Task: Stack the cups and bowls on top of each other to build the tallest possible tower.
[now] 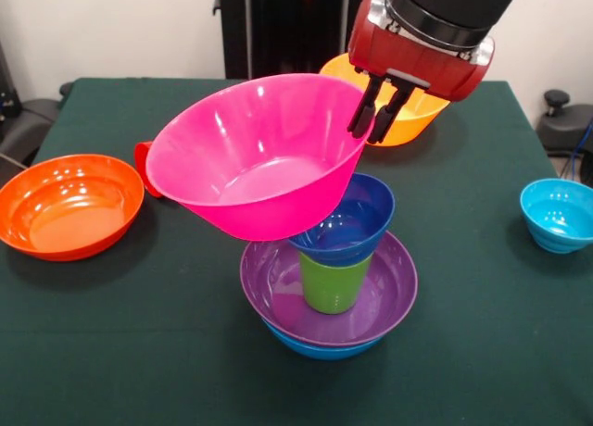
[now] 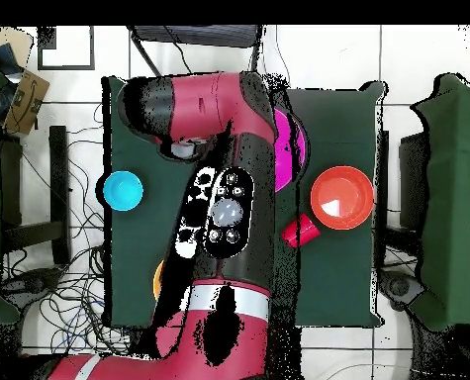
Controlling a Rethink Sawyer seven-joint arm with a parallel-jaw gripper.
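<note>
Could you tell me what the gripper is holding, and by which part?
The gripper pinches the pink bowl by its right rim.

No legible text, labels or numbers — none anywhere

Setting: a robotics laboratory. Indicators: a table covered in dark green cloth, a red and black robot arm over it, loose cables across the white tiled floor, and equipment stands along plain white walls.
</note>
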